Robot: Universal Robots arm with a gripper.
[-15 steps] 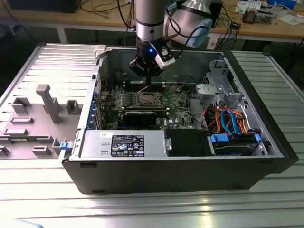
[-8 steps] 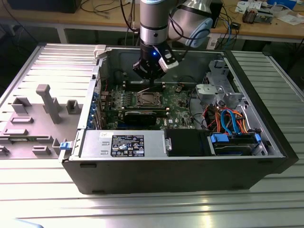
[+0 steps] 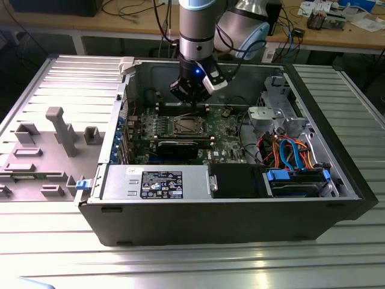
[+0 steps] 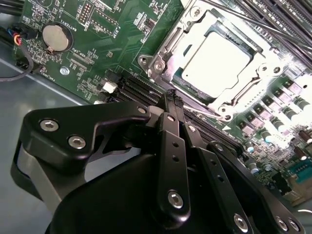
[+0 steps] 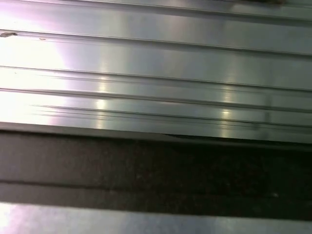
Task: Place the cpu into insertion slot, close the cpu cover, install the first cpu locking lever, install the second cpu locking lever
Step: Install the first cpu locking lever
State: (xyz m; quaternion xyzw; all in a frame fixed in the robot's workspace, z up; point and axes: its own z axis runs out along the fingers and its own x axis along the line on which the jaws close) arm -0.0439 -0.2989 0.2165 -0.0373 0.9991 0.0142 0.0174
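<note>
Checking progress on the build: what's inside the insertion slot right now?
In the second wrist view, the cpu lies in the insertion slot, its silvery top showing through the cpu cover window. The contacts beneath it are hidden.

Your grey-and-silver robot arm (image 3: 197, 27) comes straight down from above, its wrist vertical with a small blue light lit. In the second wrist view your black metal gripper (image 4: 171, 100) has its two fingers (image 4: 168, 122) pressed together, tips meeting, holding nothing.

Ribbed aluminium table (image 3: 337, 253), cluttered wooden workbench (image 3: 361, 37)
</note>
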